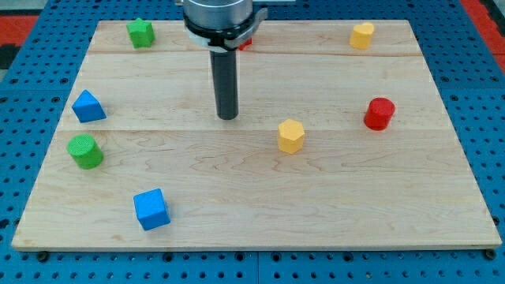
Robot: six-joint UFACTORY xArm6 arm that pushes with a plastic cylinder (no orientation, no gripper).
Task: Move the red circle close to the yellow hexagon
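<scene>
Pale wood desk on a blue pegboard; red patches in the view's top corners.

End effector is a plain dark rod, no jaws, so nothing to open or close and it grips nothing. My tip sits on the board, upper middle, touching no block.

Outward from the tip:
- Yellow hexagon: nearest block, just to the view's right and slightly below, apart from the tip.
- Small red bit: toward the view's top, half hidden behind the arm housing; shape can't be made out.
- Green star: up and to the view's left, near the top edge.
- Blue triangle: well to the view's left, about level with the tip.
- Green cylinder: view's left, a bit lower, under the triangle.
- Blue cube: down and to the view's left, near the bottom edge.
- Red circle: well to the view's right, level with the tip, beyond the hexagon. Clear gap between circle and hexagon, not touching.
- Second yellow block: up and to the view's right, near the top edge; exact shape unclear.
</scene>
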